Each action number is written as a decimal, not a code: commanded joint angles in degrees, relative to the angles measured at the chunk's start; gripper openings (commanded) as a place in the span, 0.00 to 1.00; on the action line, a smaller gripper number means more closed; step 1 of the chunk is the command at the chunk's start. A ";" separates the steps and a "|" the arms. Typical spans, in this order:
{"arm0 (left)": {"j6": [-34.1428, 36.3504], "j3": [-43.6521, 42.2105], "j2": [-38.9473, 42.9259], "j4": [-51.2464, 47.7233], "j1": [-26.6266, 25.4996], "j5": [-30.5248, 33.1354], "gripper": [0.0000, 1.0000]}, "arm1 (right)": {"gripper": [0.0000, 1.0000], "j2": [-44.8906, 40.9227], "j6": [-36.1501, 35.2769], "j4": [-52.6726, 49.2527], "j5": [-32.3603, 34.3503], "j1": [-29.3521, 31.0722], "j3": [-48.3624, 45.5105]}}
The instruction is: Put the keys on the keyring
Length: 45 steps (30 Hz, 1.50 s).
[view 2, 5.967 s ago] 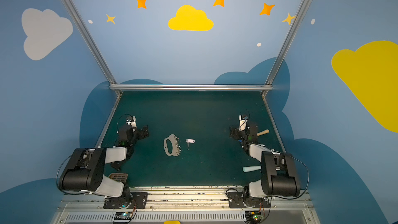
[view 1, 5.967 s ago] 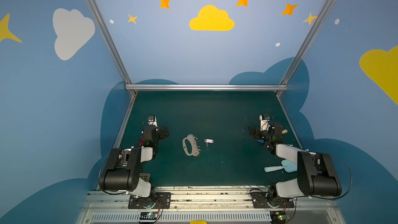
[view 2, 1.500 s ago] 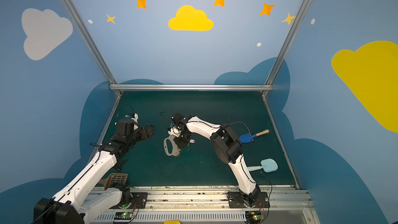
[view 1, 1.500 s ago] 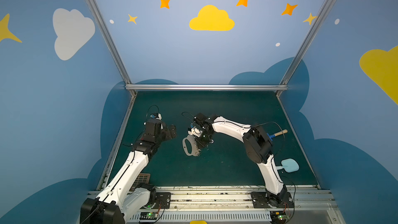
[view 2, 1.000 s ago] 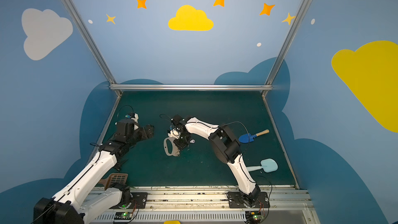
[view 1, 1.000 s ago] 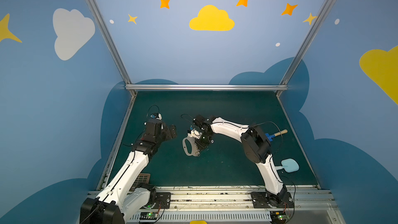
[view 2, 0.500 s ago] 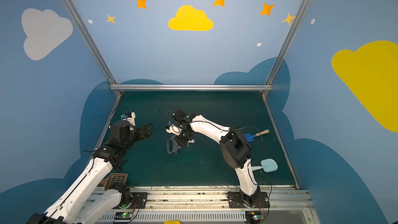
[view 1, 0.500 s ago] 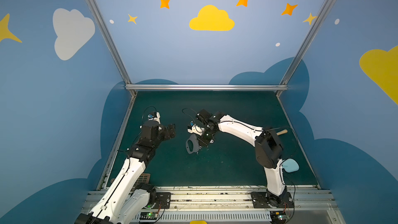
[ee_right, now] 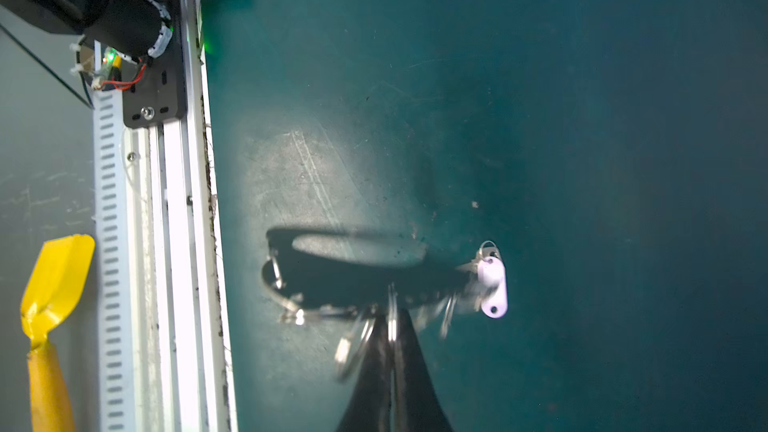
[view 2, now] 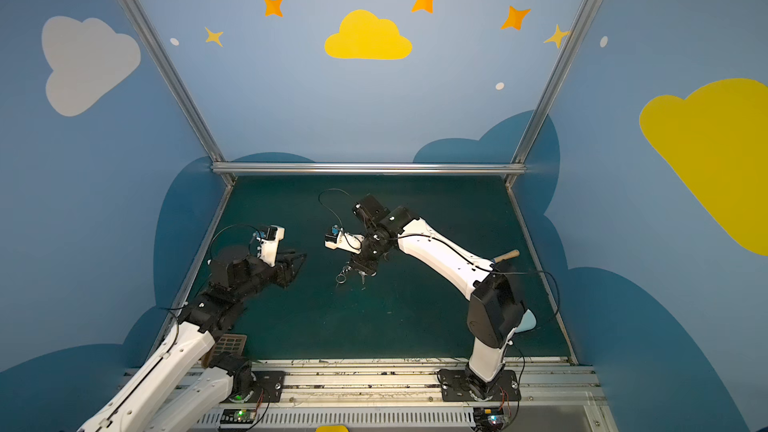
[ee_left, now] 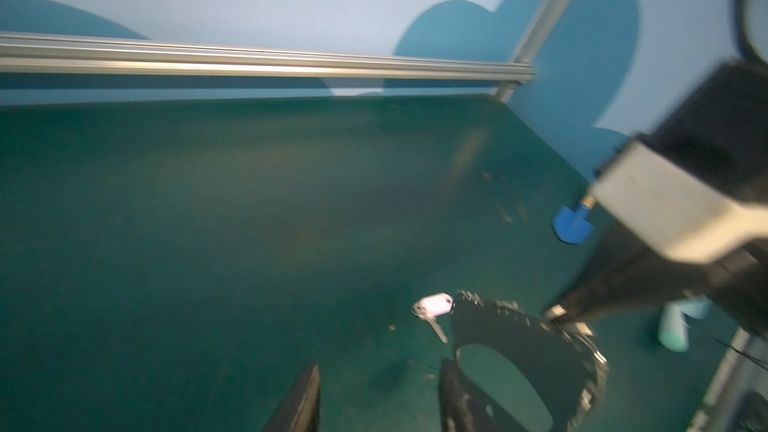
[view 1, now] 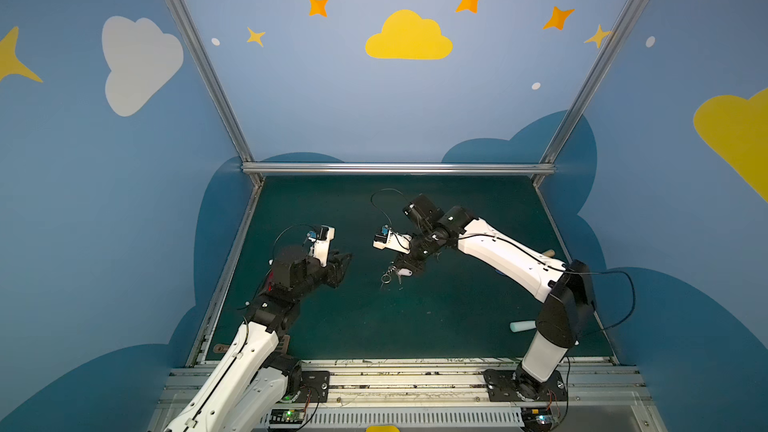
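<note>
In both top views the right gripper (view 1: 398, 268) was clamped on the keyring (view 1: 386, 278), held edge-on at the middle of the mat (view 1: 374, 326), with a split ring dangling under it. The key (view 1: 404, 272) showed white just beside it. The left gripper (view 1: 344, 265) hung to the left of them, apart from both. At the lower right, the spatula (view 1: 523, 326) lay behind the right arm, and in a top view a brown basket (view 2: 228, 344) sat at the lower left by the left arm. In the left wrist view the left gripper (ee_left: 382, 401) rose from the bottom edge with its fingers (ee_left: 305, 403) spread and only mat (ee_left: 208, 222) between them, gripping nothing. One finger stood against the keyring (ee_left: 540, 351) at the lower right, though I could not tell whether they touched. The right gripper (ee_left: 555, 312) pinched the plate's far rim. The key (ee_left: 434, 305) lay at the plate's upper left corner, and a blue spade (ee_left: 573, 224) lay at the right. In the right wrist view the right gripper (ee_right: 392, 320) came up from the bottom centre, closed tight on the rim of the keyring (ee_right: 353, 280). The rings were blurred. The key (ee_right: 492, 284) sat at the plate's right end, contact unclear, and a yellow spade (ee_right: 54, 276) lay at the lower left.
</note>
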State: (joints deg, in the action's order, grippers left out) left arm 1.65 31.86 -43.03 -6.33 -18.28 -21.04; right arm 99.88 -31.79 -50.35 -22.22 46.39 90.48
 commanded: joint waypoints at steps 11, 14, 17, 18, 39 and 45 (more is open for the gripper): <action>27.02 -1.98 -4.16 9.84 -10.84 -7.31 0.39 | 0.00 -13.39 -15.69 13.97 -3.97 -1.65 -13.92; 29.88 -1.59 -6.11 12.15 -11.90 -6.00 0.39 | 0.00 -17.38 -18.22 20.47 -4.75 -1.63 -19.03; 31.32 -0.89 -7.70 14.19 -12.64 -5.42 0.38 | 0.00 -21.30 -18.74 27.74 -5.18 -1.65 -24.42; 31.79 -0.65 -8.14 14.68 -12.86 -5.37 0.37 | 0.00 -22.46 -18.06 30.76 -5.49 -1.65 -26.32; 37.51 -0.66 -10.51 20.93 -20.65 -2.08 0.28 | 0.00 -25.56 -15.88 33.39 -10.15 -1.91 -30.10; 36.15 -0.74 -8.47 19.32 -20.96 -2.56 0.27 | 0.00 -25.83 -16.54 31.85 -10.46 -2.36 -30.18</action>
State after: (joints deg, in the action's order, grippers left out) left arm 38.70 30.11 -53.04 13.06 -38.81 -23.44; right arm 75.26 -48.29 -17.15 -31.16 44.40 59.13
